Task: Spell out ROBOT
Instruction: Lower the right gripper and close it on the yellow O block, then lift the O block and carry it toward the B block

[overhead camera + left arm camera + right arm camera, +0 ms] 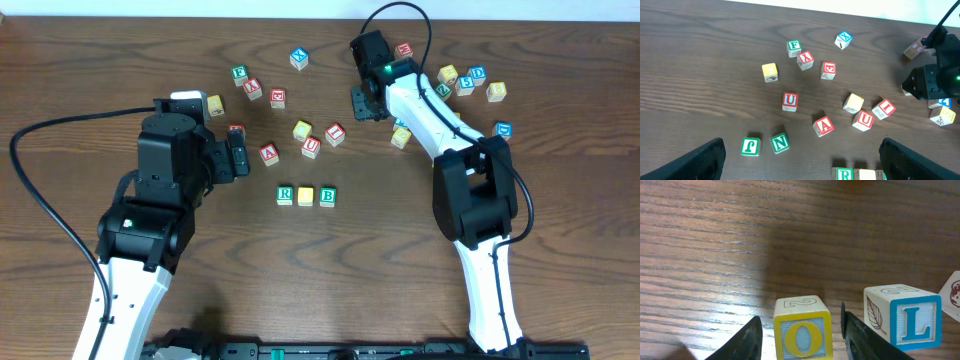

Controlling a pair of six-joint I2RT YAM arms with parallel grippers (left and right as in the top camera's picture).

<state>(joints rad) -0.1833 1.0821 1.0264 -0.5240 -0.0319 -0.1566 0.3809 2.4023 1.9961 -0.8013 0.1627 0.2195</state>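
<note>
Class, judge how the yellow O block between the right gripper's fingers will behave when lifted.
The O block looks like rigid painted wood, unlikely to deform. Flat faces suggest it sits stable, not rolling. Smooth sides might slip in a light grip.

Dark brown wood-grain table [80, 60] shows in every view, unevenly lit.

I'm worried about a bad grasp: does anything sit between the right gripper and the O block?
Nothing visible does. The O block sits between the right gripper's open fingers, a gap on each side. The L block stands just outside one finger.
</note>
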